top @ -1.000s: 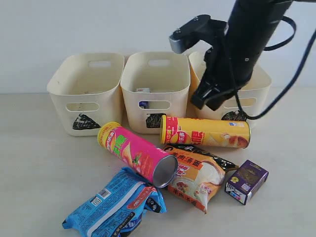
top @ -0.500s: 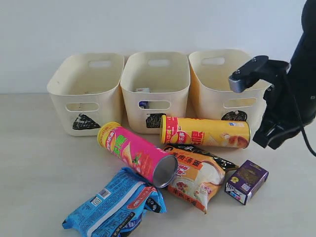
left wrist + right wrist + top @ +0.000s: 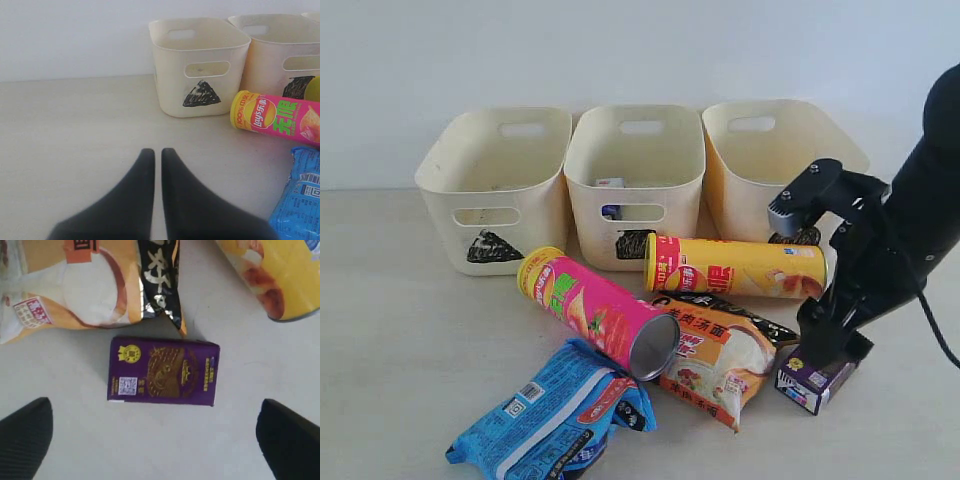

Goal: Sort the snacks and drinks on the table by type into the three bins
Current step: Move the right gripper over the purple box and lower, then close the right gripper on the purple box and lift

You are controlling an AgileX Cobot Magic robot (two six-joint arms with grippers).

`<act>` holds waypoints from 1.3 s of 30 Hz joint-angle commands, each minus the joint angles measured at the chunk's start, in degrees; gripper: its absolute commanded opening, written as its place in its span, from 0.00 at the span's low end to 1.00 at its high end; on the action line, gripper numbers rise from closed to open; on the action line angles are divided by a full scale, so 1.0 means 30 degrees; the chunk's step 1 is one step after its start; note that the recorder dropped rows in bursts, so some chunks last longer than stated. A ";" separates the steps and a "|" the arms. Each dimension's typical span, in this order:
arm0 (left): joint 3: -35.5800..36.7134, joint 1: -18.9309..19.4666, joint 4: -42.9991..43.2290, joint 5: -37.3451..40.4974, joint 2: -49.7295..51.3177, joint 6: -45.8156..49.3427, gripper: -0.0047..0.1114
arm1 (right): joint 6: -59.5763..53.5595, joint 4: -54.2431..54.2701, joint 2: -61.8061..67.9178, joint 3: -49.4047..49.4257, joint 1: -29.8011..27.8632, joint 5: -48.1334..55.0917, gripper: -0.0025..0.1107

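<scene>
Purple carton (image 3: 163,371) under wide-apart right jaws — orange bag (image 3: 75,290) near one edge; left jaws together.

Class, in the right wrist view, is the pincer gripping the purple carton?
No, the purple carton lies on the table, untouched, between the wide-open fingers of the right pincer.

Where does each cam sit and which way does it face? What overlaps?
Exterior: in front of the table, slightly above, facing the three bins and wall; shows the right arm, right hand over the purple carton.
Left wrist: low over the table, facing the triangle bin and pink tube; shows the left hand, shut.
Right wrist: looks straight down on the purple carton; shows open fingers either side.
Shared: exterior and right wrist both see the purple carton, orange bag, yellow tube.
</scene>
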 commanded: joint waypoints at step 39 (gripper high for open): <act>0.0072 0.0079 -0.0011 -0.0139 -0.0078 -0.0145 0.07 | 0.0256 0.0026 0.5128 0.0150 -0.0164 -0.3351 0.94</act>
